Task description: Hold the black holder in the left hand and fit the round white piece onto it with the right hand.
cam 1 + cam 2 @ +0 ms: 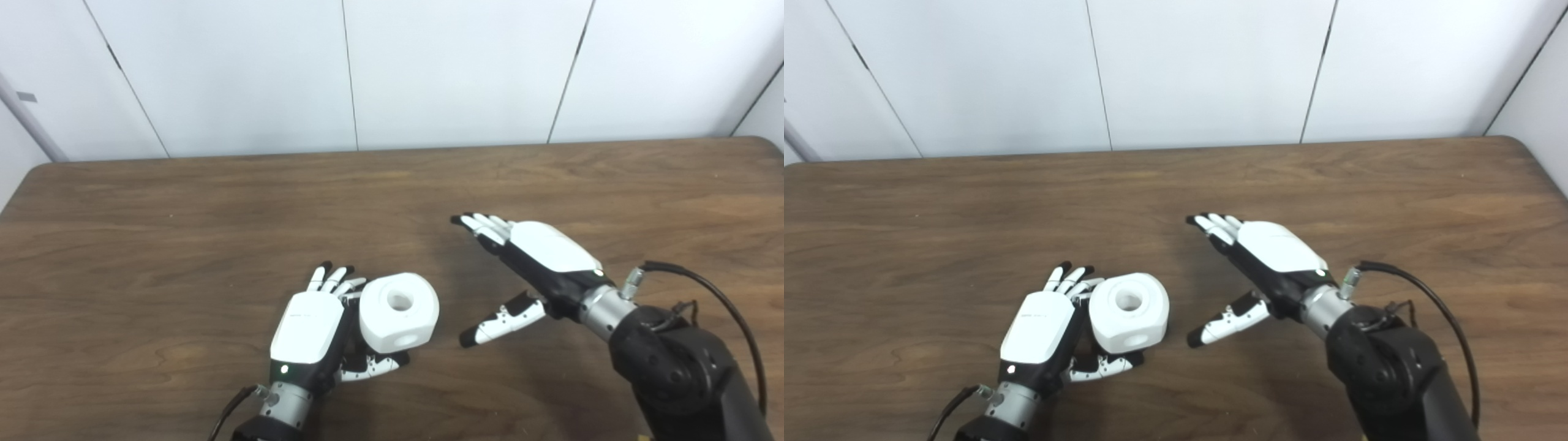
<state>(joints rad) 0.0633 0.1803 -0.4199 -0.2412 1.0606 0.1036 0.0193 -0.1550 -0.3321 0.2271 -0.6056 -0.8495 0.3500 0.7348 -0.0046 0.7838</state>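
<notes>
Left eye view: round white piece (399, 312) cradled against left hand (308, 327), hole up; right hand (539, 257) nearest on its right, empty, fingers spread. Black holder unseen.

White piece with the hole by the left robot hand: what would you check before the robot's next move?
1. Round white piece in view: ok.
2. Left robot hand touching it: ok; firm hold: cannot tell.
3. Black holder visible: not ok, none seen.
4. Right robot hand open, empty, apart from the piece: ok.
5. Bare table between the hands: ok.
</notes>
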